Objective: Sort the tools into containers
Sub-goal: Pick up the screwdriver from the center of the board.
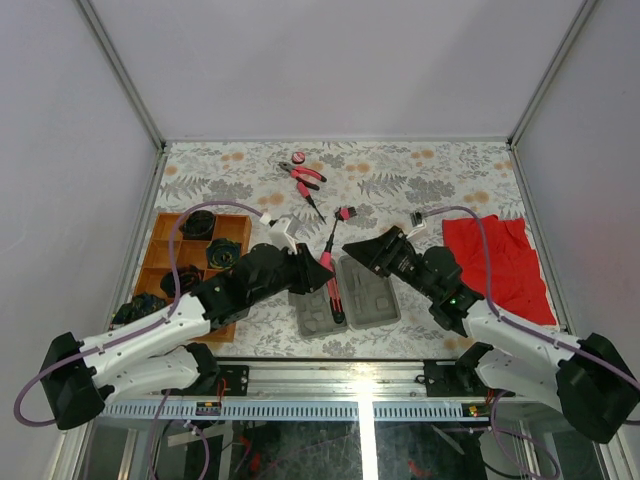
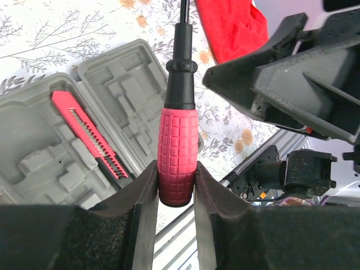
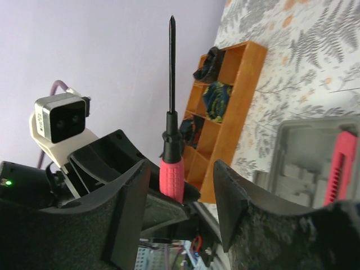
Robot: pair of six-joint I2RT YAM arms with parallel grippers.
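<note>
Firmly, the left gripper (image 2: 175, 173) pinches the screwdriver (image 2: 178, 143) by its handle.

You have plain pale lilac walls (image 1: 330, 60) on three sides, joined by grey metal posts (image 1: 118, 68). Your table (image 1: 420, 170) wears a white cover printed with grey ferns.

red cloth (image 1: 498, 262): flat on bench, rt side, edges rumpled | bench (image 1: 400, 165): fern/flower print, grey w/ orange, under cloth & spreading left of it | frame rail (image 1: 360, 388): metal, runs along bench edge nearer than cloth | walls (image 1: 340, 60): plain pale, beyond cloth & beside it | dark bundles (image 1: 215, 250): well left of cloth, kind unclear
</note>
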